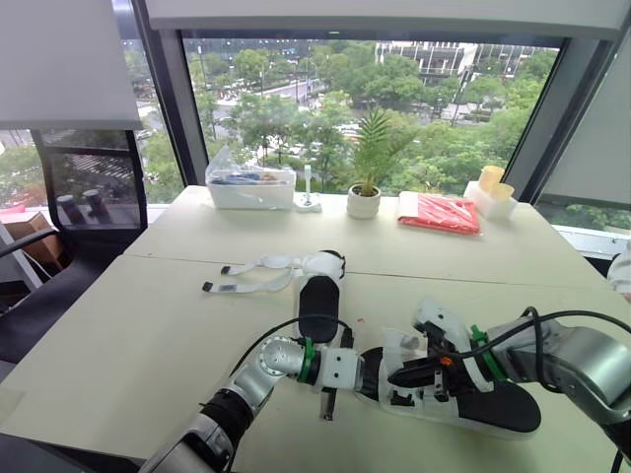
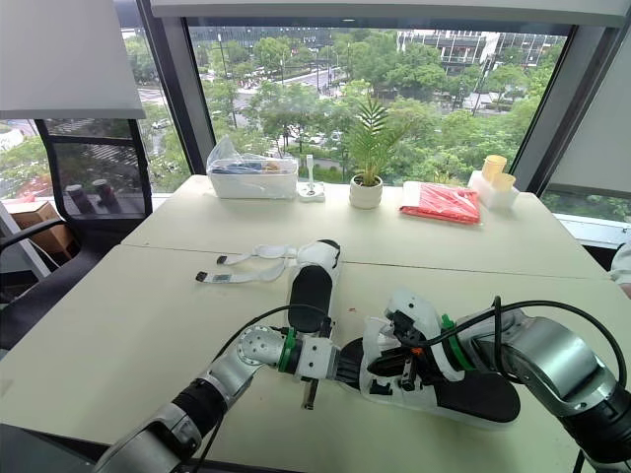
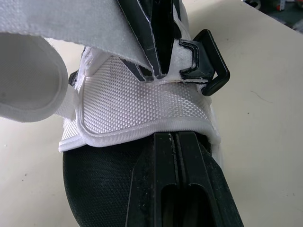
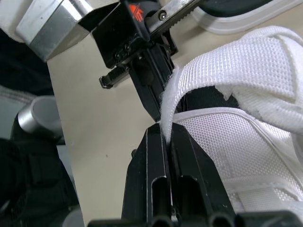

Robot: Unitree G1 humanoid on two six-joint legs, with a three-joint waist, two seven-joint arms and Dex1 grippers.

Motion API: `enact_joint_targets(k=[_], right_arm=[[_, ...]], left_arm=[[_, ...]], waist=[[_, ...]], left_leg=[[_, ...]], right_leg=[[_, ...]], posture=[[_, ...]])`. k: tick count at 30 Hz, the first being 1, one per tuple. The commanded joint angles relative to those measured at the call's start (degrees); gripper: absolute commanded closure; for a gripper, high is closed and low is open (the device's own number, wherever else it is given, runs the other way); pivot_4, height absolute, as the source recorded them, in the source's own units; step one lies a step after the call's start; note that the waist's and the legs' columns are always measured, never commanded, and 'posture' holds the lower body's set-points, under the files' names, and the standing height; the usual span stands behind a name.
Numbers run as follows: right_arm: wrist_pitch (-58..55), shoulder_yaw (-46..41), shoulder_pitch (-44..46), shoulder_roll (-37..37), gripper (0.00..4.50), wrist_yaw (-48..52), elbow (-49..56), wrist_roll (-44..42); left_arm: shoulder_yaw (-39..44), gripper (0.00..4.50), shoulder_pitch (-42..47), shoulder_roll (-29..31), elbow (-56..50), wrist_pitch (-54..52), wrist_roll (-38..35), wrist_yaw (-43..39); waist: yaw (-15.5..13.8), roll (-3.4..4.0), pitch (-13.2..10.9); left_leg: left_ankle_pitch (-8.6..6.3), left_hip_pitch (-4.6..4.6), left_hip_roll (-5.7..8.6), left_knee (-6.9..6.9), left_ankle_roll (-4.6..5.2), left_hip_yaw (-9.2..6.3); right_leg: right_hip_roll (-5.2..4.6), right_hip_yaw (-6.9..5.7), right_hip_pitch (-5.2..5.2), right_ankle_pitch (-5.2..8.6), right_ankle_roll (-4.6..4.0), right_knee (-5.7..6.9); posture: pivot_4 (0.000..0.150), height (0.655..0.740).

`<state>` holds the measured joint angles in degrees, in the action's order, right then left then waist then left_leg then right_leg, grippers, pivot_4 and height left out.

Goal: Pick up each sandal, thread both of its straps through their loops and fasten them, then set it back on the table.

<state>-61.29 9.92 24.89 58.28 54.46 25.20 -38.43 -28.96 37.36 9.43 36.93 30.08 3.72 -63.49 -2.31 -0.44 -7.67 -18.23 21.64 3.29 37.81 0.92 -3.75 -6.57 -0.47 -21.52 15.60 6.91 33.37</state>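
Closest to where the robot stands, the near sandal point(image 1: 498, 412) lies flat on the pale surface point(image 1: 128, 335), its long axis running across the robot's front. The black sole stretches toward the right arm and the white uppers sit at the end by the left arm. The far sandal point(image 1: 317, 296) rests well apart beyond it, pointing away, with its two straps lying loose and unfastened out to the left.

Both arms meet over the near sandal's uppers. The left claw point(image 3: 176, 138) has its fingers pressed together at the hem of the mesh panel and seems to be pinning that end down. The right claw point(image 4: 163, 127) is pinching the edge of a white strap point(image 4: 227, 66).

What matters next, I'd judge, is the black plastic loop point(image 3: 211, 64). It sits just beside the right claw's tips, across the mesh panel from the left claw. That makes the right arm the nearer one to feed the strap through.
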Motion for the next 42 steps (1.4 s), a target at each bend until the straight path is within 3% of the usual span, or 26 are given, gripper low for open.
enact_joint_targets(k=[1,20,42], right_arm=[[0.7,1.4,1.4,1.1,4.46,3.2,-0.3,0.8],[-0.5,5.4,-2.2,0.6,4.46,5.5,6.1,1.2],[-1.3,1.6,-3.8,0.8,4.46,2.7,7.4,2.5]], left_arm=[[-4.2,4.50,-2.5,2.9,5.9,-2.5,6.9,-0.5],[-5.6,4.50,-3.3,4.7,2.4,-2.8,6.9,0.2],[-6.0,4.50,-3.1,4.3,1.9,-3.2,6.4,-0.4]], waist=[[0.0,0.00,0.0],[0.0,-0.03,0.0],[0.0,-0.05,0.0]], left_leg=[[0.00,0.00,0.00,0.00,0.00,0.00],[0.01,-0.05,0.01,-0.34,-0.02,0.00],[0.05,-0.11,0.01,-0.55,-0.10,0.00]], right_leg=[[0.00,0.00,-0.01,0.00,0.00,0.00],[0.02,-0.02,-0.09,-0.01,0.02,-0.09],[0.06,-0.04,-0.09,-0.09,0.16,-0.15]], posture=[[0.150,0.7374],[0.150,0.7374],[0.150,0.7374]])
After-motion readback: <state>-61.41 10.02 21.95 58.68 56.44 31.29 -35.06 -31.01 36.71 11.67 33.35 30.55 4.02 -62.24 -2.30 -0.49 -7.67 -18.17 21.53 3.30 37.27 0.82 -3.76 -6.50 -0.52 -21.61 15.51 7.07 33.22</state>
